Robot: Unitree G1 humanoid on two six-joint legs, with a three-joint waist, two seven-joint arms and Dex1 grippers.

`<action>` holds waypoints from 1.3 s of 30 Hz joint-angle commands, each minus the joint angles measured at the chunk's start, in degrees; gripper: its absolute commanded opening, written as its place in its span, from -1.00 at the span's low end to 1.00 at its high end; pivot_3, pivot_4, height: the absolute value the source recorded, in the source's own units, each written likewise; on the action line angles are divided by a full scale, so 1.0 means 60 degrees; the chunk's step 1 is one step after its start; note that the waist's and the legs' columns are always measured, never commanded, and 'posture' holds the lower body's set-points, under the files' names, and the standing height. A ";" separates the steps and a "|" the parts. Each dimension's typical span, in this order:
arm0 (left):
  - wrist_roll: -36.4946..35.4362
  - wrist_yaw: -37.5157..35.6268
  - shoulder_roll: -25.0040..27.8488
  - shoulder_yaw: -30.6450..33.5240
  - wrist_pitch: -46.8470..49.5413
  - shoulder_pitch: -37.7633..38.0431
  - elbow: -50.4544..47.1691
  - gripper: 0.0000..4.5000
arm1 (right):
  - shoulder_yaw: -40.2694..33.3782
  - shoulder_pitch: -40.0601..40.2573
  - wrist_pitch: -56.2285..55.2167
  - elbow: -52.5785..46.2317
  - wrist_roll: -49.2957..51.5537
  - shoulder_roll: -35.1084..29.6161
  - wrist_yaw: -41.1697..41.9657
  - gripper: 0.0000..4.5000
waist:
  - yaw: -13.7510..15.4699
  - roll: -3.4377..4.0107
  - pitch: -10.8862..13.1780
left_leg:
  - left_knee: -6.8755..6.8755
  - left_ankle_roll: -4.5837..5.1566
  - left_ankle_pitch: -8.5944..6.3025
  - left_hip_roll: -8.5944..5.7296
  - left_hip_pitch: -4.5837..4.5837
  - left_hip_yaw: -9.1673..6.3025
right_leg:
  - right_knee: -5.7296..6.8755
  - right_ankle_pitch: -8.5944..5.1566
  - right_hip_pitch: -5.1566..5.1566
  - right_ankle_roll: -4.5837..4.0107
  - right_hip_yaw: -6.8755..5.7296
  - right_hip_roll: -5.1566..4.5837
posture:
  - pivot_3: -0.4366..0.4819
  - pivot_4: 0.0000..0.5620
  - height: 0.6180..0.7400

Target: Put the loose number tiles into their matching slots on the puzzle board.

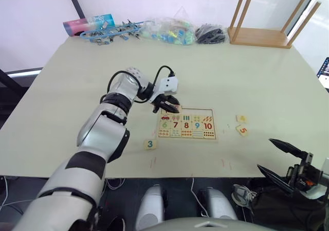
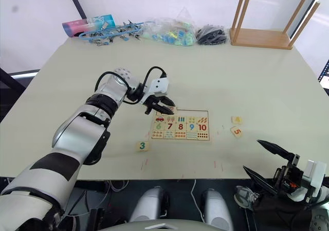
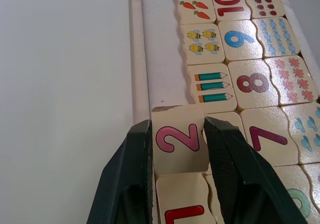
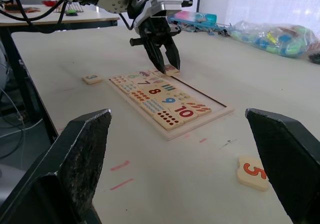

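Your left pincer [image 3: 177, 149] grips the 2 tile [image 3: 179, 139] by its side edges, over the board's [image 3: 136, 59] empty row beside the 1 tile [image 3: 182, 211]. It's light, stiff, slick wood; hold flat. Right pincer [image 1: 280, 159] hangs open, empty.

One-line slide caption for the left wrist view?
Left gripper holds the pink 2 tile over the puzzle board's empty row, beside the seated 1 tile.

arms: silver shells, black joints | left claw [image 1: 170, 105]: black fingers, white wrist block, looped black cables
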 commanded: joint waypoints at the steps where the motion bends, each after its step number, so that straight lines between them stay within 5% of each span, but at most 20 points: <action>1: 0.0176 0.0024 -0.0053 0.0364 -0.0201 -0.0167 -0.0025 -0.54 | -0.0140 0.0071 -0.0168 -0.0276 0.0111 -0.0028 -0.0054 1.00 | -0.0003 0.0000 0.0000 | 0.0000 0.0000 0.0000 0.0000 0.0000 0.0000 | 0.0000 0.0000 0.0000 0.0000 0.0000 0.0000 | -0.05 -0.47 0.97; 38: 0.1121 0.0373 -0.0283 0.1043 -0.0291 0.0009 0.0208 -0.54 | -0.0137 0.0061 -0.0374 -0.0020 0.0108 -0.0024 0.0021 1.00 | -0.0003 0.0000 0.0000 | 0.0000 0.0000 0.0000 -0.0003 0.0000 -0.0001 | 0.0003 0.0001 0.0001 0.0001 -0.0001 0.0000 | -0.05 -0.47 0.97; 39: 0.1110 0.0361 -0.0288 0.1057 -0.0287 0.0014 0.0202 -0.32 | -0.0138 0.0063 -0.0378 -0.0017 0.0108 -0.0026 0.0024 1.00 | -0.0001 0.0000 0.0000 | 0.0000 0.0000 0.0000 -0.0003 0.0000 -0.0001 | 0.0003 0.0001 0.0001 0.0001 -0.0001 0.0000 | -0.05 -0.47 0.97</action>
